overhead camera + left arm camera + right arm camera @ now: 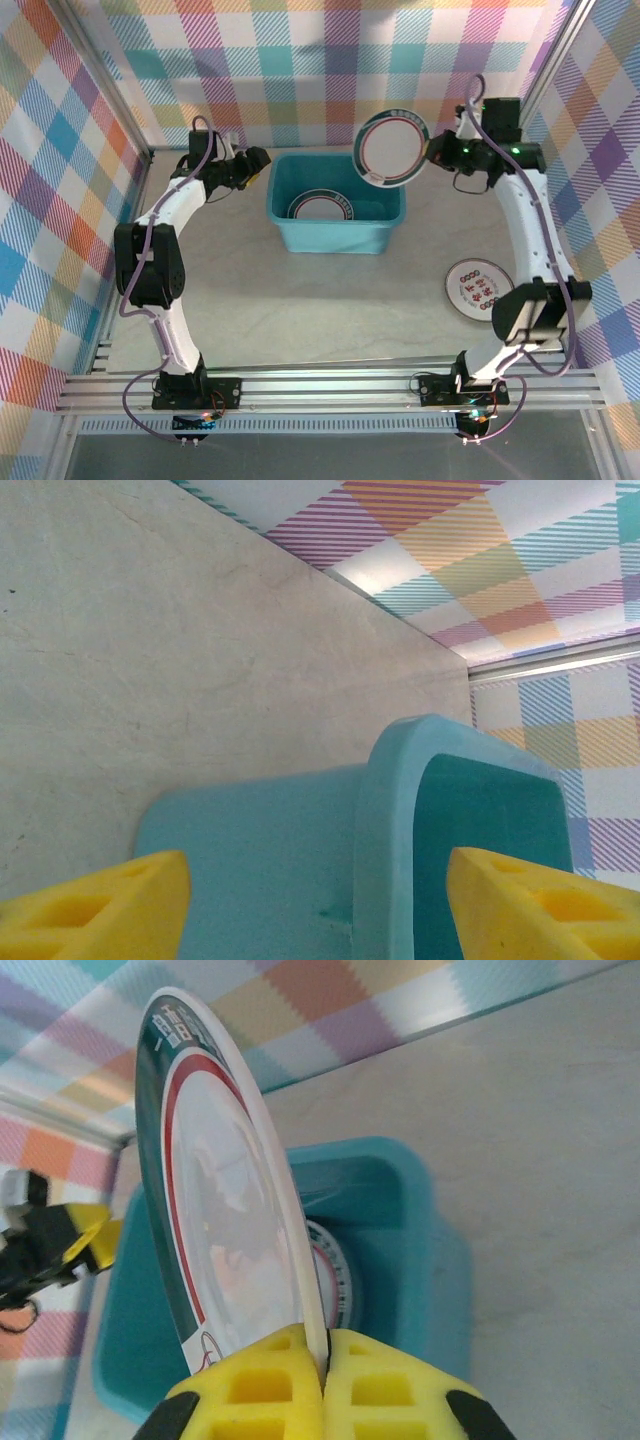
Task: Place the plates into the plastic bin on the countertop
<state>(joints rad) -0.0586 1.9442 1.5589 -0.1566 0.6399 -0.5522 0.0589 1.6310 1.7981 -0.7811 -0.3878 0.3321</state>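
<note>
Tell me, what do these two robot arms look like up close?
Both the left arm and right arm have smooth white shells joined by chunky black joints, with a lilac cable looping along each. The jaws are bright yellow blocks with hollow cells. Black bases are bolted to a metal rail.

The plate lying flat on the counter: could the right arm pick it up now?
Probably not yet. The right gripper is shut on another plate by the bin and must drop it first. The flat plate itself has nothing on top of it.
</note>
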